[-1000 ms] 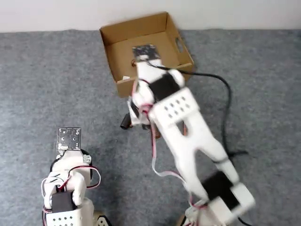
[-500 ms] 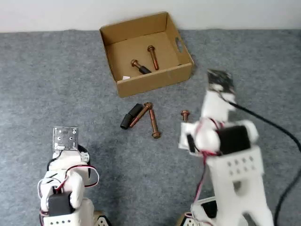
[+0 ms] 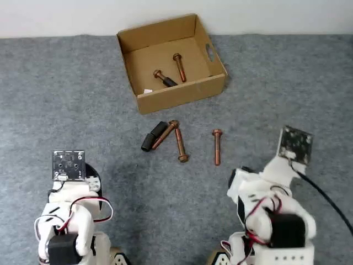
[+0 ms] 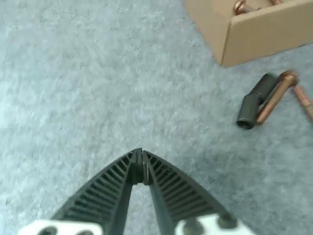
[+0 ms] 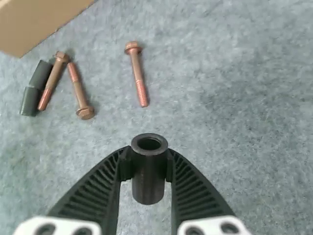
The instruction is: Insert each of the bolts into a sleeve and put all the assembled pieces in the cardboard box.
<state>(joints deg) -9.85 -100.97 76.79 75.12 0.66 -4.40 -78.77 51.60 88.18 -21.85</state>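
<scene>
My right gripper (image 5: 148, 157) is shut on an upright black sleeve (image 5: 148, 177), held above the carpet near the front right. Ahead of it lie three copper bolts: a lone one (image 3: 217, 147), one (image 3: 180, 143) at the middle, and a third (image 3: 165, 134) leaning against two loose black sleeves (image 3: 153, 136). The cardboard box (image 3: 144, 33) at the back holds a bare bolt (image 3: 178, 67) and a bolt with a sleeve (image 3: 164, 79) on it. At the front left, my left gripper (image 4: 139, 157) is shut on nothing, above bare carpet, well short of the sleeves (image 4: 255, 100).
Grey carpet (image 3: 66, 99) covers the table. The right arm's black cable (image 3: 325, 201) trails along the right side. A white wall edge (image 3: 276, 16) runs behind the box. Open carpet lies between the two arms.
The right arm has pulled back from over the box to the front right, uncovering the bolts on the carpet. The left arm has risen slightly.
</scene>
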